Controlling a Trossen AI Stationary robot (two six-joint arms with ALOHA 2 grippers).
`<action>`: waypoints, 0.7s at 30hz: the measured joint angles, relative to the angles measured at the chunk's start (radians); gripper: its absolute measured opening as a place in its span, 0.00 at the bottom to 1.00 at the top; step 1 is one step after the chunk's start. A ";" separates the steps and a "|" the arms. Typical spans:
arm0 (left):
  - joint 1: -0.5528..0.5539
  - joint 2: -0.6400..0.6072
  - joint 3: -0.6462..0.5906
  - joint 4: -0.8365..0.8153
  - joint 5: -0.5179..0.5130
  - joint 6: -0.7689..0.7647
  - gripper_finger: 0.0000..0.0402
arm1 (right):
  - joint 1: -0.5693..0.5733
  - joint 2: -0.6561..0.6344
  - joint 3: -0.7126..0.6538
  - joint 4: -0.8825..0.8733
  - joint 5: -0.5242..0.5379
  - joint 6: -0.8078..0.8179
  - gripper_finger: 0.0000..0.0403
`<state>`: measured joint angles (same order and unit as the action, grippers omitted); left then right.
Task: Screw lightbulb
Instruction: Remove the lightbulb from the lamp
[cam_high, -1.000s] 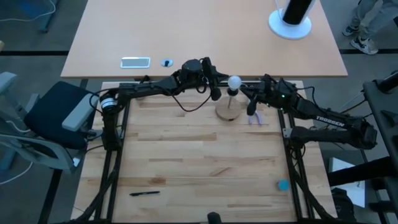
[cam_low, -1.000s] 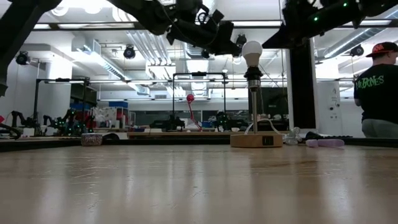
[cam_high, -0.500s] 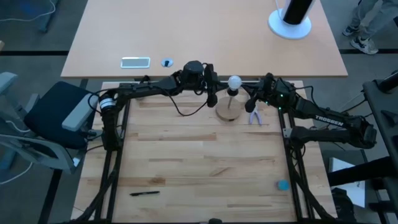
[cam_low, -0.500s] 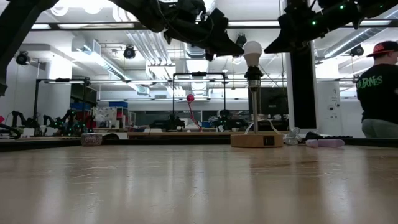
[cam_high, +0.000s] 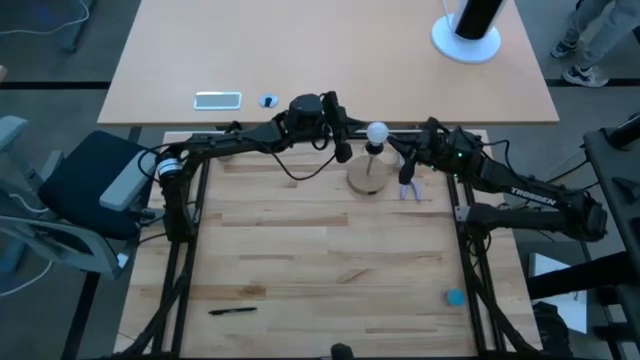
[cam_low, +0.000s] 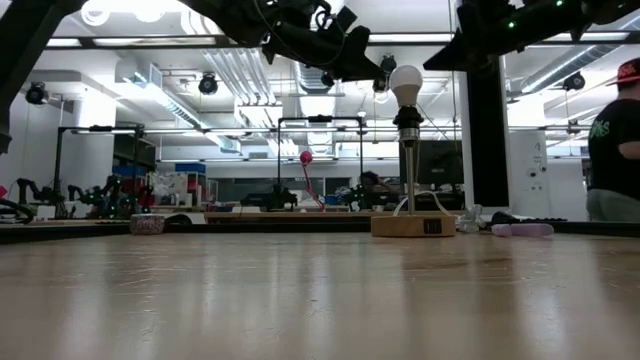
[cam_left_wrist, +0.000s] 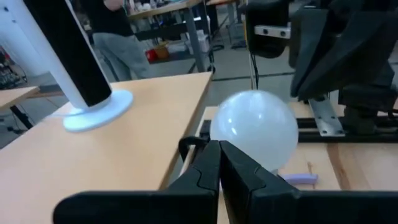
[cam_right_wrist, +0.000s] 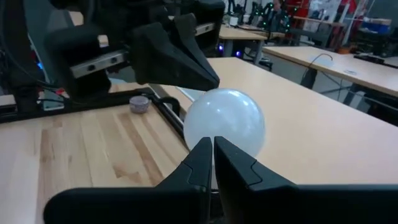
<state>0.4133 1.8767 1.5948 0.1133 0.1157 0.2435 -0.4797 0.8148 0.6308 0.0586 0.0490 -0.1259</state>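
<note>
A pen lies near the table's front left corner, and a small blue object sits near the front right edge. The middle of the wooden top holds nothing that draws notice.

Toward the back edge, a round wooden disc stands with a thin metal post rising from it. The bulb sits upright on top of the post, its greyish screw end down in the post's socket. A pale purple object lies just right of the disc.

The left gripper hangs just left of the bulb, above the table; in its wrist view its fingers are pressed together, and the bulb shows close beyond their tips, not held. The right gripper hangs just right of the bulb; its fingers are likewise closed on nothing, the bulb just past them. Whether either tip touches the glass cannot be told.

Beyond the back edge, a lighter table carries a phone, a small round item, and a black cylinder on a white base at its far right corner. In the low view a person stands at the right.
</note>
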 joint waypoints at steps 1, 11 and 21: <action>0.000 0.000 0.000 -0.001 0.001 0.000 0.00 | 0.000 0.009 0.000 0.005 0.000 -0.003 0.03; -0.012 0.001 0.000 -0.026 0.040 0.027 0.00 | 0.000 0.071 0.000 0.038 0.003 -0.001 0.03; -0.029 -0.003 0.000 -0.087 0.123 0.043 0.00 | -0.001 0.059 0.000 0.021 0.031 0.015 0.03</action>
<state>0.3843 1.8732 1.5944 0.0262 0.2389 0.2863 -0.4805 0.8734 0.6308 0.0795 0.0798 -0.1112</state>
